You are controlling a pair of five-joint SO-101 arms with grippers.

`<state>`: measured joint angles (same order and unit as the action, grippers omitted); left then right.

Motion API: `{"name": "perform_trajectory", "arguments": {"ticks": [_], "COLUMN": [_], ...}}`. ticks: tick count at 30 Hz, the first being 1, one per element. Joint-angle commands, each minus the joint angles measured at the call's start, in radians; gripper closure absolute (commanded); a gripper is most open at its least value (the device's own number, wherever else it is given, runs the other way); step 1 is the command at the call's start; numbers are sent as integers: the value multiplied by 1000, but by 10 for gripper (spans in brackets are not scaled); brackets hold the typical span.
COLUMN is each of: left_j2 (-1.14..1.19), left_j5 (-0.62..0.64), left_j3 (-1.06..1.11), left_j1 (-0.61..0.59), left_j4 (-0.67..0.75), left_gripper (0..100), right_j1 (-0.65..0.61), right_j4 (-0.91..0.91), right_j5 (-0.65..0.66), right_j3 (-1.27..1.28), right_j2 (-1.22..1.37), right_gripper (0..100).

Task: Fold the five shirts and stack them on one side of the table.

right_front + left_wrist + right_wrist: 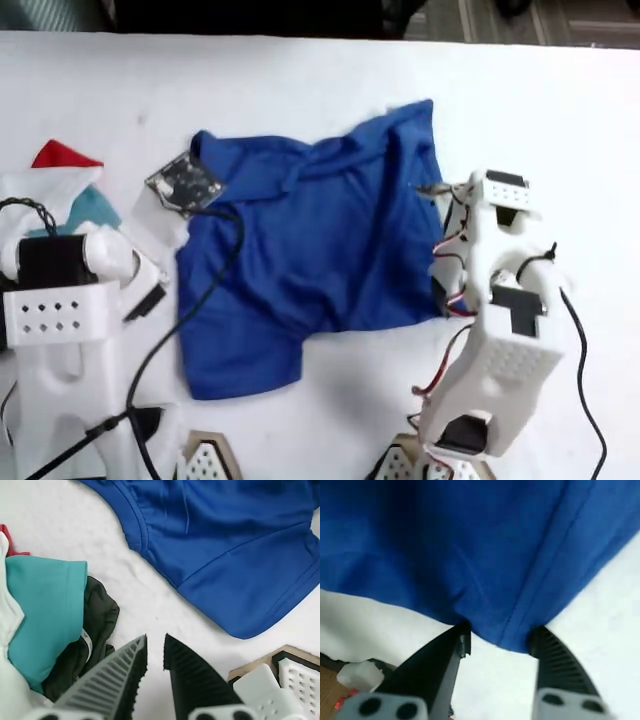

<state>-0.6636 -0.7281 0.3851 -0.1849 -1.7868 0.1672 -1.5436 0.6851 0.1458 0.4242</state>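
No legible text, labels, numbers or signs anywhere

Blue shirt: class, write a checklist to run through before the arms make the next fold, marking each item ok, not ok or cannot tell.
1. The blue shirt lies flat: not ok, creases run across its upper part.
2. The right pincer is open at the shirt's edge: ok, the edge sits between its fingers.
3. The left pincer is at the shirt: not ok, it is empty, over bare table beside the shirt pile.
4. The shirt pile is folded: not ok, loosely heaped.
5. The black cable is clear of the shirt: not ok, it crosses the shirt's edge.
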Motion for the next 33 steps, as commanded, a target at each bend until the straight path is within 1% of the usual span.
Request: {"name": "perform_trajectory", "arguments": {"ticks": [1,2,4,7,11,14,17,19,23,29,33], "left_j2": [-25,-25,-25,-19,-18,-16,-15,-4,119,340,384], "left_j5": [0,0,0,-8,-11,-34,-49,-49,-52,-54,-60], "left_j3": [2,3,14,64,196,301,307,327,356,273,325], "left_j1": [-10,-10,-10,-4,19,93,157,214,283,305,303], "left_j4": [2,2,2,2,21,28,54,57,60,63,138], "left_gripper": [923,924,924,924,920,897,851,837,834,834,828], "right_j1": [-24,-24,-21,-19,-19,-12,-8,-8,-8,4,5], "right_j4": [21,21,19,22,61,133,191,206,202,199,197], "right_j5": [58,80,106,137,178,178,178,178,173,173,173], "right_j3": [8,6,2,2,2,2,2,2,0,2,2], "right_j2": [16,10,-13,-81,-188,-245,-274,-278,-282,-282,-282], "right_gripper": [954,986,971,978,979,979,979,979,979,979,979]}}
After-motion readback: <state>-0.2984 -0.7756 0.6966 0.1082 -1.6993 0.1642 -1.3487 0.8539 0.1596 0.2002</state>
